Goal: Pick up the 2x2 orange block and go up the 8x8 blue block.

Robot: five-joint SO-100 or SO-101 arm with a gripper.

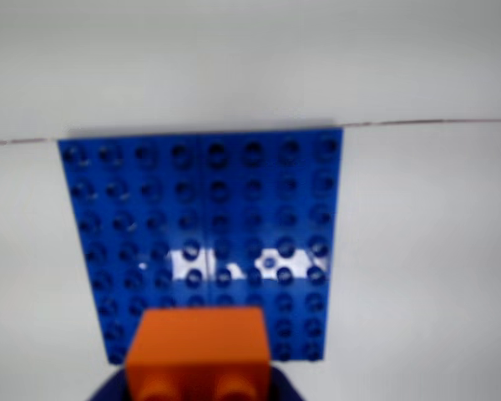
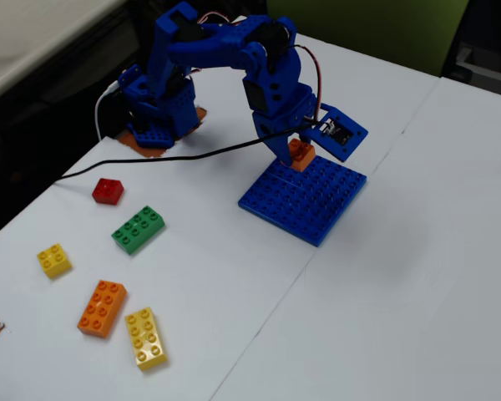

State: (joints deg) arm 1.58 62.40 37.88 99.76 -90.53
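Observation:
The small orange 2x2 block [image 1: 199, 349] fills the bottom middle of the wrist view, clamped between the blue jaws of my gripper [image 1: 197, 386]. The large flat blue 8x8 block [image 1: 204, 225] lies on the white table straight ahead of it. In the fixed view my gripper [image 2: 295, 154] holds the orange block [image 2: 301, 156] just over the far-left edge of the blue baseplate [image 2: 309, 199]. Whether the block touches the studs cannot be told.
At the table's left in the fixed view lie a red brick [image 2: 108, 191], a green brick [image 2: 139, 228], a yellow 2x2 brick [image 2: 54, 260], a long orange brick [image 2: 102, 307] and a long yellow brick [image 2: 146, 337]. A black cable [image 2: 159, 159] trails from the arm.

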